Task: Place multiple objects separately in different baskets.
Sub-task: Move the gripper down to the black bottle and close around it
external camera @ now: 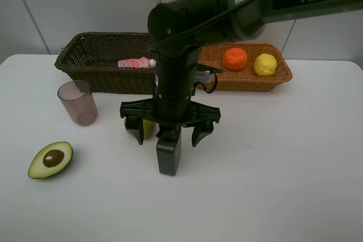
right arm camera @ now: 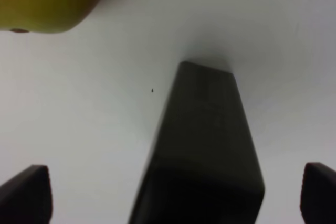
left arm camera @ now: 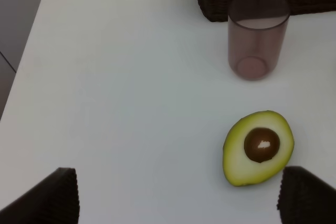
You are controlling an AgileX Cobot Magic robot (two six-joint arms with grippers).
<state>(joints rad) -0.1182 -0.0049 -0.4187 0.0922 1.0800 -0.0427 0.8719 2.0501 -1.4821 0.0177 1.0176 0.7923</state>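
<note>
Below the splayed right end effector [external camera: 169, 134] — black pump bottle [right arm camera: 202, 145], left end effector [left arm camera: 181, 195] gaping, wrist-view only

Right arm [external camera: 193, 21] comes in from upper right, reaches across the middle, wrist pointing straight down. Right hand [external camera: 168, 134] low, fingers [external camera: 135, 130] spread wide. Left hand [left arm camera: 181, 198] only in wrist view, fingers [left arm camera: 58, 198] wide apart too.

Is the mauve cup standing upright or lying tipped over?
Upright. The mauve cup stands on its base on the white table, open rim facing up.
</note>
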